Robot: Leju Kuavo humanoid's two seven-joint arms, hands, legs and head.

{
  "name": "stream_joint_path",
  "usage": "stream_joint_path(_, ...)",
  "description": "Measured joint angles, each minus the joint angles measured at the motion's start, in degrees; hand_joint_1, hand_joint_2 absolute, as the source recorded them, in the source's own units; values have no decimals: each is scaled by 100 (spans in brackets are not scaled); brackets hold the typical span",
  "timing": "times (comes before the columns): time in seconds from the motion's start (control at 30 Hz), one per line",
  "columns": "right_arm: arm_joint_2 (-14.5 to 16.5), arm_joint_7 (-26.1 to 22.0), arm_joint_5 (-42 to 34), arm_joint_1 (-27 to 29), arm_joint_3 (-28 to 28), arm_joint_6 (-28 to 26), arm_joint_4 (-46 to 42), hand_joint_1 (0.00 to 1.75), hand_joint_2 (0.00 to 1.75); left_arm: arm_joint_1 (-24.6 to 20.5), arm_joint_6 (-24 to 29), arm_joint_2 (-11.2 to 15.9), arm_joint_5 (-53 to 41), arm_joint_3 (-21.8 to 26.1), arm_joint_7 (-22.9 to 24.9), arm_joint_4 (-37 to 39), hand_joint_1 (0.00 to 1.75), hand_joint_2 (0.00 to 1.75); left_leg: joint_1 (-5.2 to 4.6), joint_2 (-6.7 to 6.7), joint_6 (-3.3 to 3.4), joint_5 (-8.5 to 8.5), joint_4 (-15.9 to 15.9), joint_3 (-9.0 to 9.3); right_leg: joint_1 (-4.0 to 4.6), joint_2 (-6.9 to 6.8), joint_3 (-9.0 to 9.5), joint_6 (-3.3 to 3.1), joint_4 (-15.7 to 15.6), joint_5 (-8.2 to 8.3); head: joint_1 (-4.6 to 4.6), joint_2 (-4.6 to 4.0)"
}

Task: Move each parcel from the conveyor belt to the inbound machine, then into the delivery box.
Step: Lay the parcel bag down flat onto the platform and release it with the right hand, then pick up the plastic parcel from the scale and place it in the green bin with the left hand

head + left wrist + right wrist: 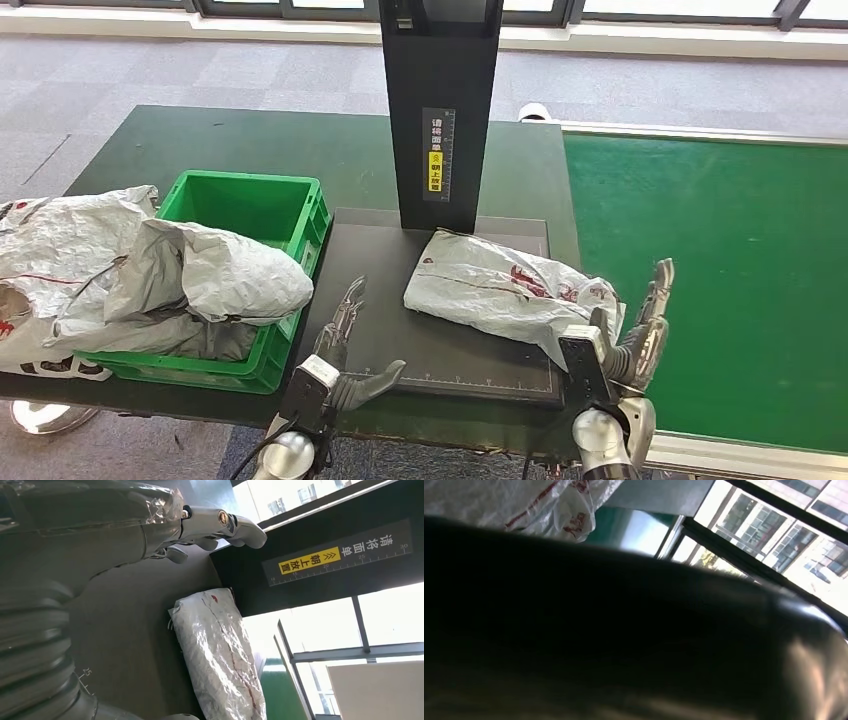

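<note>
A crumpled white parcel (505, 287) with red print lies on the black platform of the inbound machine (390, 310), in front of its upright black post (440, 110). In the left wrist view the same parcel (217, 650) stretches across the dark platform. My left hand (345, 345) hovers over the platform's left part with fingers spread, holding nothing, apart from the parcel. At the parcel's right end stands my right hand (630, 335), fingers pointing up and apart, close beside it. The right wrist view shows a corner of the parcel (529, 502).
A green delivery box (245, 205) at the left holds several grey and white parcels (215, 270), some spilling over its left side. The green conveyor belt (720, 270) runs along the right. The table's near edge lies just in front of both hands.
</note>
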Motion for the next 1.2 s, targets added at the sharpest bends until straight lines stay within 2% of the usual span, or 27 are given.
stream_joint_path(0.1, 72, -18, -72, 288, 7, -3, -974, 0, 0, -16, 68, 0, -149, -38, -1, 21, 0, 175, 0, 2, 0, -1, 0, 0, 0, 0, -1, 0, 0, 0, 0, 0)
stream_joint_path(0.23, 182, -34, -12, 504, 7, -5, -1974, 0, 175, -55, 122, 0, -273, -117, -2, 52, 0, 175, 0, 6, -1, -3, 0, 3, 0, 4, -2, 0, 0, 0, 0, 0)
stream_joint_path(0.33, 284, -35, 172, 630, 7, -5, -2592, 0, 175, -193, 196, -2, -406, -176, -2, 121, 0, 175, -1, 6, 0, -1, 1, 3, 0, 3, -1, 0, 0, 1, 0, 0)
stream_joint_path(0.57, 504, -43, 623, 728, 40, -4, -3794, 0, 175, -917, 761, -74, -954, -506, -4, 594, 0, 175, 0, 3, 0, 1, 2, 9, -1, 1, 9, 3, 0, 4, 0, 0)
stream_joint_path(0.73, 512, -43, 647, 765, 58, 1, -4183, 0, 175, -1260, 850, -135, -997, -719, -4, 836, 0, 175, -1, 1, 2, 1, 2, 9, -4, 0, 11, 6, 0, 5, 0, 0)
stream_joint_path(0.97, 513, -33, 662, 781, 94, 9, -4396, 0, 175, -1450, 980, -185, -1009, -816, 21, 1038, 0, 175, -1, 1, 2, 0, 2, 8, -2, 0, 8, 6, 0, 5, -1, 0)
stream_joint_path(1.1, 513, -30, 780, 757, 216, 11, -4405, 0, 175, -1881, 1669, -291, -1094, -1060, 389, 1435, 0, 175, -1, -5, 5, 4, 2, 5, -2, -7, 13, 6, 0, 5, -2, 0)
stream_joint_path(1.2, 513, -31, 844, 729, 379, 13, -4405, 0, 175, -2384, 2234, -413, -1068, -1457, 985, 1982, 0, 175, -1, -15, 8, 7, 2, 5, -3, -15, 19, 8, 0, 7, -2, 0)
